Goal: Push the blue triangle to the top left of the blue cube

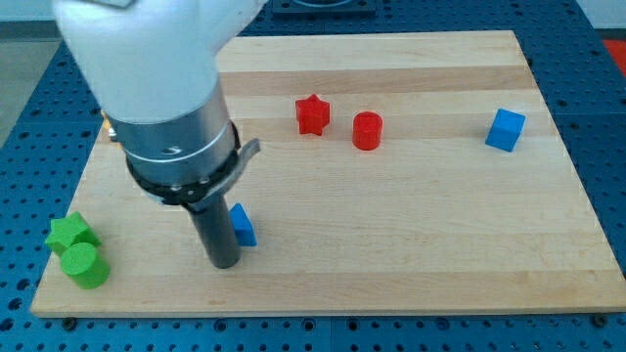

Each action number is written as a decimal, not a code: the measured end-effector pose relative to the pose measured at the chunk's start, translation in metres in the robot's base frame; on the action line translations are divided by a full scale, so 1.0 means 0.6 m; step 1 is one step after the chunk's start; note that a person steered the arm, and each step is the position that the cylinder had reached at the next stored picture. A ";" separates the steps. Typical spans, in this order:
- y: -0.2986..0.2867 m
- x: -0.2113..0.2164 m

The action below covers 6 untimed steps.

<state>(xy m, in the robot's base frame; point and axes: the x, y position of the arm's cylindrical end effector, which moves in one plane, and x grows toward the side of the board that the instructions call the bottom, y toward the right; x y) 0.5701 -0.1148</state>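
Now my tip (225, 262) upright, touching the blue triangle's (243, 226) left side, rod partly covering it; no pincer.

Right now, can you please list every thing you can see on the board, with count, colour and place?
star: 1, red, upper middle of the board.
cylinder: 1, red, just to the view's right of the red star.
cube: 1, blue, far on the view's right.
triangle: 1, blue, lower left, partly hidden behind my rod.
green star: 1, green, bottom left corner.
green cylinder: 1, green, just below the green star.
board: 1, light wood.
my tip: 1, dark, at the triangle's left side; contact unclear.
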 end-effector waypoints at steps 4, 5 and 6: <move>0.024 -0.055; 0.035 -0.083; 0.038 -0.124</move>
<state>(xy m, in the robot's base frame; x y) 0.4959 -0.0919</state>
